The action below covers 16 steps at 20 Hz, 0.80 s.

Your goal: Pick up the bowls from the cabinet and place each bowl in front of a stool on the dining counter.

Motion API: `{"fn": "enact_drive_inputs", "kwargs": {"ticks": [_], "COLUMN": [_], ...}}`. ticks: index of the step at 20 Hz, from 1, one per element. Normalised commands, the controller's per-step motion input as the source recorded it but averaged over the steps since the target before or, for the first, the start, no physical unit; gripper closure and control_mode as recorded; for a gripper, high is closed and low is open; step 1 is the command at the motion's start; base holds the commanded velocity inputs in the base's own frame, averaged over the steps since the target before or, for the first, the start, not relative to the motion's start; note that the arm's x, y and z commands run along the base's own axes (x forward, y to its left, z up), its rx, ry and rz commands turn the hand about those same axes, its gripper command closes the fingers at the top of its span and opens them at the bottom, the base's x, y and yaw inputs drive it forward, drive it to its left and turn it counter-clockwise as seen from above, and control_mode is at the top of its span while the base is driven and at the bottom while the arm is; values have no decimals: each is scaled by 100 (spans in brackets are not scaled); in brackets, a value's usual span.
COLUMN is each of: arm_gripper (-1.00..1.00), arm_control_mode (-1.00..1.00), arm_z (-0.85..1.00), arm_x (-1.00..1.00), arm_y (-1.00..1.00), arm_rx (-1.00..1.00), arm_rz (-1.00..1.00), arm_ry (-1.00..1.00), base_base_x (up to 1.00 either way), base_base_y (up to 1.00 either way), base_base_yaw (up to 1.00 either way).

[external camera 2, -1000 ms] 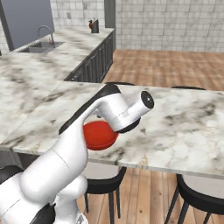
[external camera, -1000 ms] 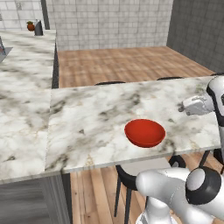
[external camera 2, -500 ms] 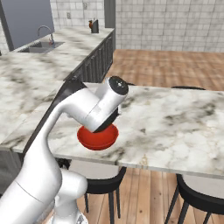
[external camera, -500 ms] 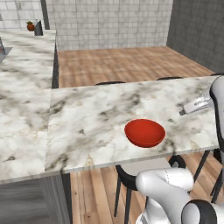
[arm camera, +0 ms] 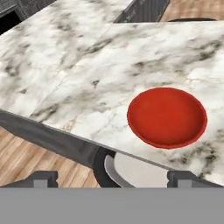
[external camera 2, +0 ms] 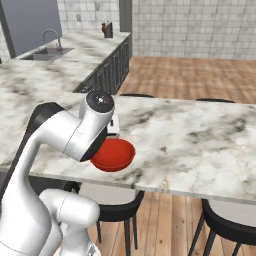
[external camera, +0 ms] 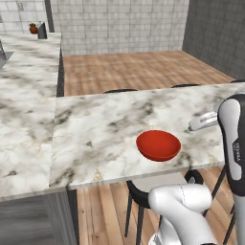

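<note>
Red bowl (external camera: 158,145) already sits on the counter (external camera: 95,129) above a stool (arm camera: 131,170), at one o'clock of the wide-open, empty tool (arm camera: 111,178); no tan bowl is in sight.

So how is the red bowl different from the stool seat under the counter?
The red bowl is glossy red; the stool seat is pale grey with a black rim. The bowl sits on top of the dining counter near its edge; the stool stands on the floor, tucked partly beneath that edge. The bowl is hollow, dipping in the middle; the seat looks flat. Both are round.
</note>
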Motion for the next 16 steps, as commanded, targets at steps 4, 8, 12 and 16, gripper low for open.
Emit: {"fn": "enact_drive_inputs", "kwargs": {"ticks": [4, 8, 12, 16], "arm_gripper": [-100, -100, -100, -100], "arm_control_mode": [-100, -100, -100, 100], "arm_z": [-8, -12, 0, 0], "arm_x": [-23, -11, 0, 0], "arm_y": [0, 0, 0, 0], "arm_rx": [0, 0, 0, 0], "arm_rz": [-11, -3, 0, 0], "arm_ry": [-5, -2, 0, 0], "base_base_x": [0, 0, 0, -31], "base_base_y": [0, 0, 0, 14], "base_base_yaw": [0, 0, 0, 0]}}
